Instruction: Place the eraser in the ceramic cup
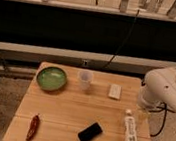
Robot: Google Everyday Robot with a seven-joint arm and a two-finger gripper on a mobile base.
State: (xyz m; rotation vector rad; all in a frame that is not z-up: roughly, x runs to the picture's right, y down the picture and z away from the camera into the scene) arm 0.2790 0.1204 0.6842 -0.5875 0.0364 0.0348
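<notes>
The eraser [90,133], a flat black block, lies on the wooden table [63,116] near the front, right of centre. The ceramic cup [84,79], pale and tapered, stands upright at the back middle of the table. My white arm [163,89] comes in from the right over the table's right edge. Its gripper [141,113] hangs well above the table at the right side, right of and beyond the eraser and well right of the cup. The gripper holds nothing that I can see.
A green bowl [51,78] sits left of the cup. A small white block [114,91] lies right of the cup. A white bottle [131,129] lies below the gripper. A red chili pepper [33,127] lies at the front left. A dark rail runs behind the table.
</notes>
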